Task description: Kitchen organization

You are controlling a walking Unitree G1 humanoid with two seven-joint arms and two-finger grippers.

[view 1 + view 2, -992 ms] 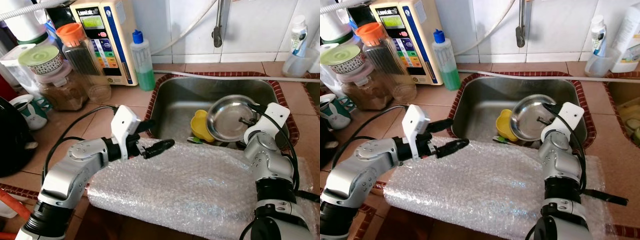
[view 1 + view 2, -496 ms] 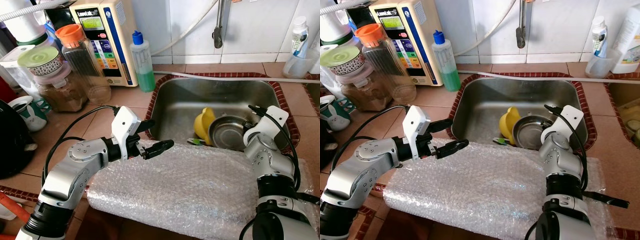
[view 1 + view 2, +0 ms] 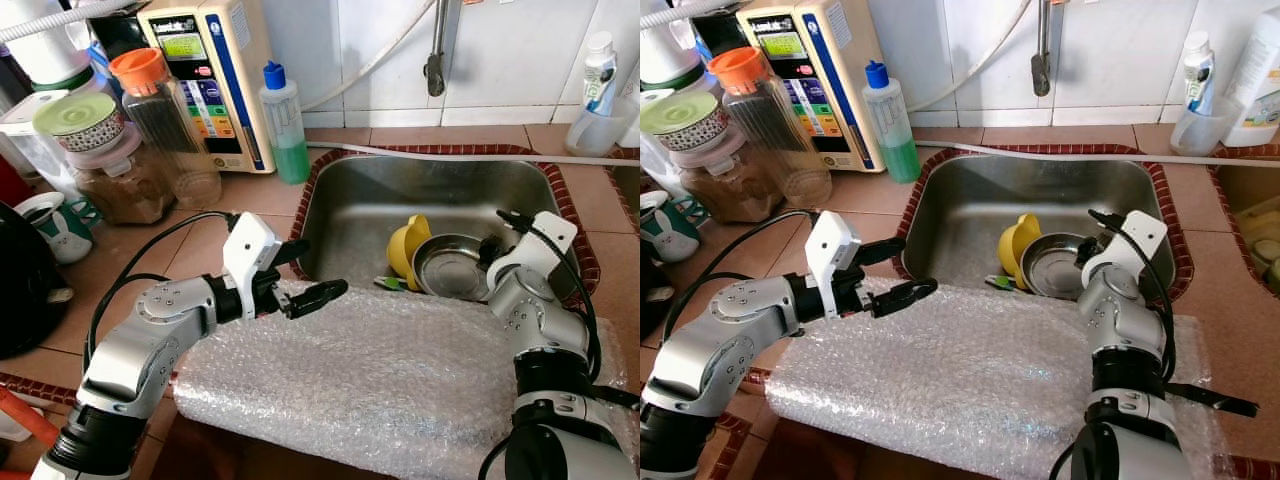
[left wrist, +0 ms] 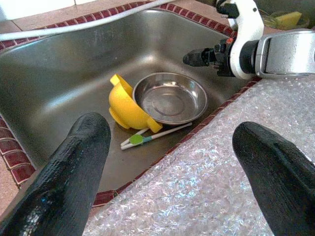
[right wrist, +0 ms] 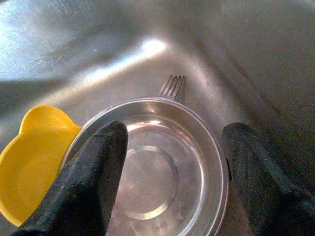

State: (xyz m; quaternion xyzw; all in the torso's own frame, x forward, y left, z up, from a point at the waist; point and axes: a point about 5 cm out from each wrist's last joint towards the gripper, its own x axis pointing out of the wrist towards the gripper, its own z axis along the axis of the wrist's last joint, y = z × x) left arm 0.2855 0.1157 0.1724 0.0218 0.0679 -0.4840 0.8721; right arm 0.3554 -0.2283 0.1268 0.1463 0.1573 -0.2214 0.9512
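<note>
Sink [image 3: 350, 215] | my right pincer [image 5: 172, 172] spread over steel plate [image 4: 170, 97] (fork [image 5: 172, 85] beneath) | fingers may skid on rim | left pincer [image 3: 312, 295] parted, idle

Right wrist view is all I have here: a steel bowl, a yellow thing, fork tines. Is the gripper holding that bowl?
Observer: No. The right gripper is open, above the steel bowl, which lies flat in the sink.
Operator: What is the yellow thing?
Observer: A yellow bowl tipped on its side against the steel one.
Operator: And the other arm?
Observer: The left gripper is open, over the bubble wrap on the counter.
</note>
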